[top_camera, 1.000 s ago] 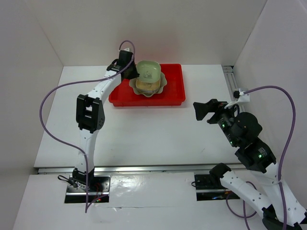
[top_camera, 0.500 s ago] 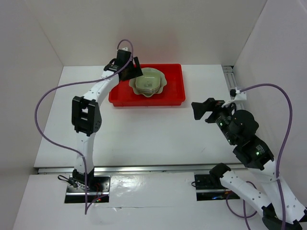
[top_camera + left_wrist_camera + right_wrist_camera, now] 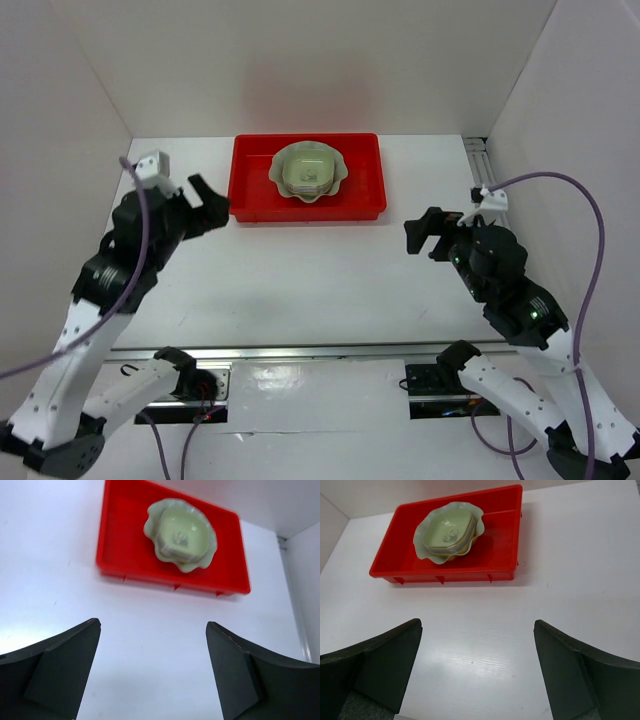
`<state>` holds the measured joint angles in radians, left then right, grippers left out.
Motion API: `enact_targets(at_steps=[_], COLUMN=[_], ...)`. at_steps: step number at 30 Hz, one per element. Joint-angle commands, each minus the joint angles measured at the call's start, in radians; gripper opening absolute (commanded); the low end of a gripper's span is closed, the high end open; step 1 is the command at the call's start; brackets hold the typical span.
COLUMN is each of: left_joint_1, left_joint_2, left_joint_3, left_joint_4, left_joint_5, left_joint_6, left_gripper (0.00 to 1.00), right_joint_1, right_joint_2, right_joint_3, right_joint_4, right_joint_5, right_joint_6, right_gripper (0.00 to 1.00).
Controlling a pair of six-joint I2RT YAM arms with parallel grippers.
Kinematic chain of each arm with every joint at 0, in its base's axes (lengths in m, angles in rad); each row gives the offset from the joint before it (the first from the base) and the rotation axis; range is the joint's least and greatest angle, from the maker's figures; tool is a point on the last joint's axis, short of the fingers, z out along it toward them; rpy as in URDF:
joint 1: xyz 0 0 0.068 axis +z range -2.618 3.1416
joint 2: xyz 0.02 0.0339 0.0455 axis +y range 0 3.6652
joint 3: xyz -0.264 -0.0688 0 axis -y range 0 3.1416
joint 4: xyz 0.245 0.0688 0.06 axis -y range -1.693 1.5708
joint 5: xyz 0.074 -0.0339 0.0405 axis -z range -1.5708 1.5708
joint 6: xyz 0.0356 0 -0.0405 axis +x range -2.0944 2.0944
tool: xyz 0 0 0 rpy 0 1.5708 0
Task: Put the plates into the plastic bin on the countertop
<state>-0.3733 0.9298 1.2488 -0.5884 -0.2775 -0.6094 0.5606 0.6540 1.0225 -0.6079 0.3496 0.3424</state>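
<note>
The red plastic bin (image 3: 360, 190) stands at the back of the white countertop (image 3: 300, 270). In it lies the large pale green scallop-edged plate (image 3: 340, 172), with a stack of small dishes inside it and a green one (image 3: 306, 170) on top. My left gripper (image 3: 205, 205) hangs open and empty to the left of the bin's near left corner. In the left wrist view the gripper (image 3: 152, 624) is over bare table, with the bin (image 3: 120, 535) farther off. My right gripper (image 3: 418, 235) is open and empty to the bin's front right, and the right wrist view shows it (image 3: 478, 623) facing the bin (image 3: 500, 540).
White walls close in the table on the left, back and right. A metal rail (image 3: 480, 165) runs along the right wall at the back. Another rail (image 3: 300, 352) crosses the near edge by the arm bases. Purple cables loop from both arms.
My left gripper opened and let go of the small green dish on the stack. The left arm then drew back from the bin to the left front. The right arm barely shifted.
</note>
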Motion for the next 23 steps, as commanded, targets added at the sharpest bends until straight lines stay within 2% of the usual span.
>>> enact_targets(at_steps=[1, 2, 5, 9, 15, 23], left_joint_1=[-0.016, -0.016, -0.016, -0.03, -0.03, -0.03], left_joint_2=[-0.13, -0.223, -0.356, -0.55, -0.565, -0.574], left_joint_3=[-0.129, -0.15, -0.215, -0.169, -0.016, -0.017], left_joint_4=[-0.178, -0.201, -0.284, -0.372, -0.496, -0.507], left_joint_5=[-0.07, -0.071, -0.084, -0.059, -0.062, -0.063], left_joint_6=[-0.009, -0.009, 0.008, 0.002, -0.01, -0.01], left_gripper=[1.0, 1.0, 1.0, 1.0, 1.0, 1.0], right_joint_1=[0.019, 0.019, 0.019, 0.019, 0.01, 0.01], right_joint_2=[-0.07, -0.07, -0.117, -0.181, -0.194, -0.185], right_joint_3=[0.057, 0.066, 0.067, 0.067, 0.056, 0.056], right_joint_4=[-0.038, -0.053, -0.062, -0.099, -0.15, -0.168], right_joint_5=[0.057, 0.057, 0.035, 0.035, 0.077, 0.068], right_joint_6=[-0.014, -0.014, -0.014, -0.003, 0.015, 0.033], right_gripper=[1.0, 1.0, 1.0, 1.0, 1.0, 1.0])
